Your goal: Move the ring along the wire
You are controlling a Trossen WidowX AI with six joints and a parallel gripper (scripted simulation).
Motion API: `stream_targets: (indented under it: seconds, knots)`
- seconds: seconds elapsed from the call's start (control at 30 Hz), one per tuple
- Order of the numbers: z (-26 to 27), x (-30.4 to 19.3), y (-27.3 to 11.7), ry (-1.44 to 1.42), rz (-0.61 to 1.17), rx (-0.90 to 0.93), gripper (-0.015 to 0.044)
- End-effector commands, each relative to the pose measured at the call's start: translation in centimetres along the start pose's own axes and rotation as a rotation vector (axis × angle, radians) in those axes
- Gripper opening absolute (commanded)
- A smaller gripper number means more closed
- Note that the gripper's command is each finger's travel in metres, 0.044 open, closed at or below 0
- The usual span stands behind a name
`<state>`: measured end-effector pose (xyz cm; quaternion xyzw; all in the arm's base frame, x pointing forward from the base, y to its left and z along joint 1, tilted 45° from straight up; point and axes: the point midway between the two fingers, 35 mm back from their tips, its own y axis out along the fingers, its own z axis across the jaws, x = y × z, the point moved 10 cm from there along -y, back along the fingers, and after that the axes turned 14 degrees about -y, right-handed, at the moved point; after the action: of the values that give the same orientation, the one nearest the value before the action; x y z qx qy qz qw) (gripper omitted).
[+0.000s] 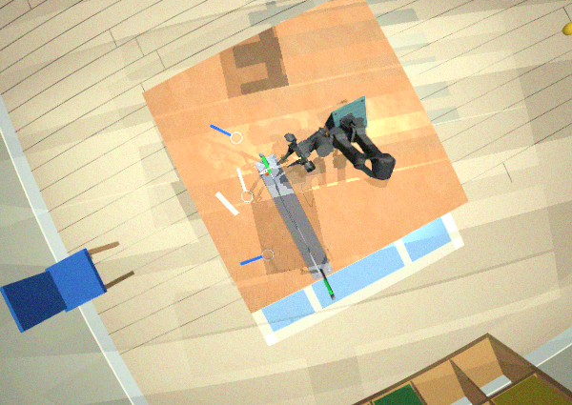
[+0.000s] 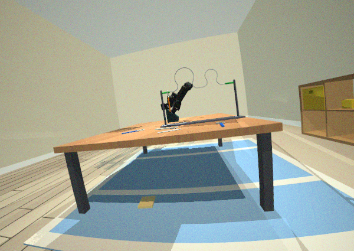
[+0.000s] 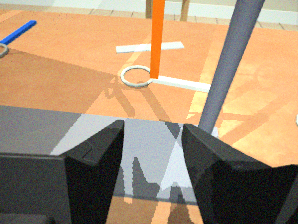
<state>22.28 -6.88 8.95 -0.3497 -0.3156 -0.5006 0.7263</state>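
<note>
From where I stand, the gripper (image 1: 285, 164) (image 2: 170, 99) (image 3: 153, 129) has its fingers partly spread, nothing between them. Just beyond the fingertips, the orange handle (image 1: 267, 173) (image 2: 169, 104) (image 3: 157, 40) hangs upright below its ring (image 1: 273, 168) (image 2: 167, 92), which is at the left green part (image 1: 265, 163) (image 2: 165, 93), beside the left post (image 2: 163, 109) (image 3: 232, 65). The grey wire (image 2: 184, 68) loops across to the right post (image 2: 236, 98). On the table's (image 1: 381, 176) (image 2: 177, 137) near side lie two blue-handled rings, a white-handled one and a white strip (image 1: 227, 204) (image 2: 169, 130) (image 3: 150, 47).
</note>
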Motion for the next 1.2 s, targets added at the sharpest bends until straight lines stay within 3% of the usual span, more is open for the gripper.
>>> stream_targets:
  seconds: [0.0, 0.27, 0.47, 0.63, 1.17]
  knots:
    - [0.0, 0.0, 0.0, -0.005, 0.003, 0.003, 0.016]
    - [0.0, 0.0, 0.0, -0.005, 0.003, 0.003, 0.016]
    - [0.3, -0.6, -4.5, 0.002, -0.002, 0.001, 0.0317]
    - [0.3, -0.7, -4.7, 0.002, -0.003, 0.001, 0.044]
    - [0.3, -0.7, -4.7, 0.002, -0.003, 0.001, 0.044]
